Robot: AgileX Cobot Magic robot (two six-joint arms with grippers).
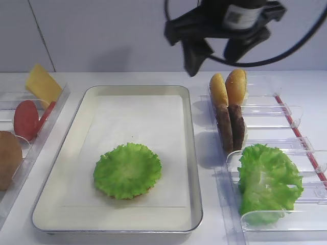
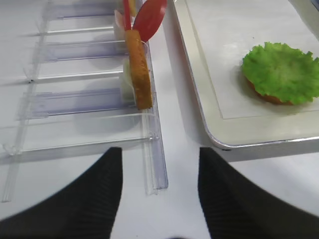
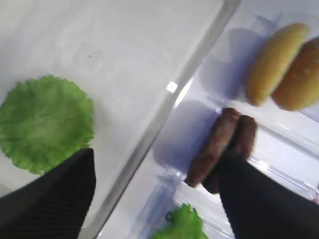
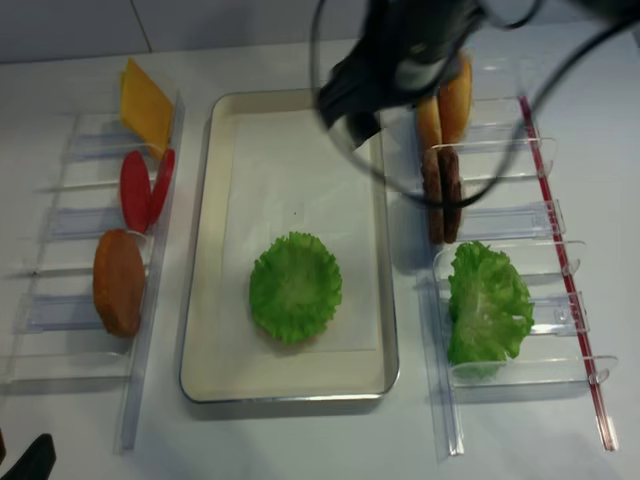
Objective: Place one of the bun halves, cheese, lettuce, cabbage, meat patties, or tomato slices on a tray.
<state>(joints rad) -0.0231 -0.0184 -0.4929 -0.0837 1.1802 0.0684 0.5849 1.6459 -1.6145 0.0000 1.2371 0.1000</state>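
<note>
The cream tray (image 1: 190,153) holds a round green lettuce leaf (image 1: 127,170) that lies on a bun half, whose brown edge (image 2: 269,97) peeks out below it. In the clear bins on the right stand two bun halves (image 1: 228,87), two meat patties (image 1: 230,127) and the cabbage (image 1: 268,181). The left bins hold cheese (image 1: 43,82), tomato slices (image 1: 28,118) and another bun half (image 1: 7,158). My right gripper (image 3: 158,159) hangs open and empty above the tray's right rim, beside the patties. My left gripper (image 2: 159,154) is part open and empty, well above the table in front of the left bins.
The clear plastic bin rails (image 2: 154,149) run along both sides of the tray. A red strip (image 4: 560,250) edges the right bins. The right arm's black cable (image 1: 306,35) loops above the back of the table.
</note>
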